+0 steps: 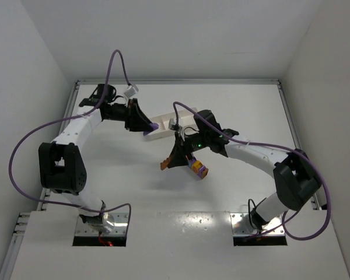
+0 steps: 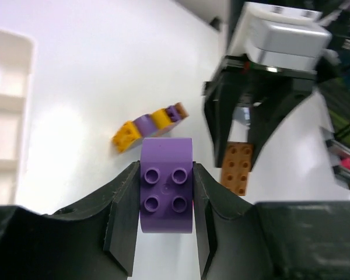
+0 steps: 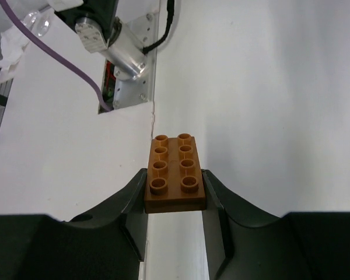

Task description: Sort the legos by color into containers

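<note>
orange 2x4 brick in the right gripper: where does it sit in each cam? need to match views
Top external: orange brick left of centre, at the tip of the right gripper.
Left wrist: orange brick right of centre, under that gripper, beyond the purple brick clamped in the left gripper.
Right wrist: orange brick bottom centre, studs facing the camera.
Shared landmark: the right gripper's black fingers clamped on it, in all three views.

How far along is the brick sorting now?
Done: nothing seen yet; the tray compartments in the left wrist view look empty. In hand: the left gripper holds a purple brick, the right gripper an orange brick. Left: both drops, plus the mixed stack on the table.
</note>
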